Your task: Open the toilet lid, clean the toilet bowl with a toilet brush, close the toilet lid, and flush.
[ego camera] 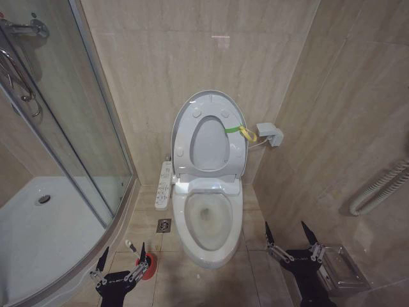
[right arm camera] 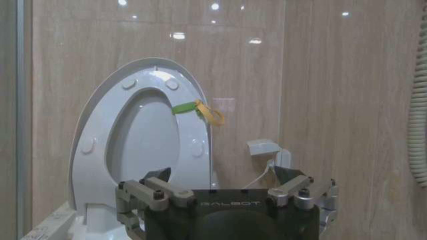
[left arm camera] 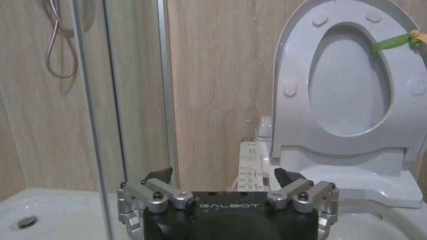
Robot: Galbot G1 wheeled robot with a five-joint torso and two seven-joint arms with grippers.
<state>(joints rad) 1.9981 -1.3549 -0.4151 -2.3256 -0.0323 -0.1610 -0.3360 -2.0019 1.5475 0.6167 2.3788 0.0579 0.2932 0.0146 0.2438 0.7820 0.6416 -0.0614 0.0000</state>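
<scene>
— How is the toilet seen from the head view?

— The toilet lid (ego camera: pixel 211 97) is seen raised upright against the tiled wall, with the ring-shaped seat (ego camera: pixel 208 160) folded up against it; a green-yellow tag (ego camera: pixel 241 132) is looped on the seat's rim. The toilet bowl (ego camera: pixel 208 246) is left uncovered below, and a control panel (ego camera: pixel 164 185) is mounted along its side towards the shower.

— And the brush?

— The toilet brush (ego camera: pixel 135 250) is found on the floor beside the bowl, its thin white handle sticking out of the red holder (ego camera: pixel 148 267), just behind the left gripper.

— Where are the grippers held?

— The left gripper (ego camera: pixel 120 262) is held well above the floor, between the shower tray (ego camera: pixel 38 233) and the bowl, its jaws released and nothing between them. The right gripper (ego camera: pixel 291 242) is held on the bowl's other side, near a metal rack (ego camera: pixel 342 268) — its jaws are likewise spread, nothing grasped. In both wrist views the raised lid is faced.
</scene>
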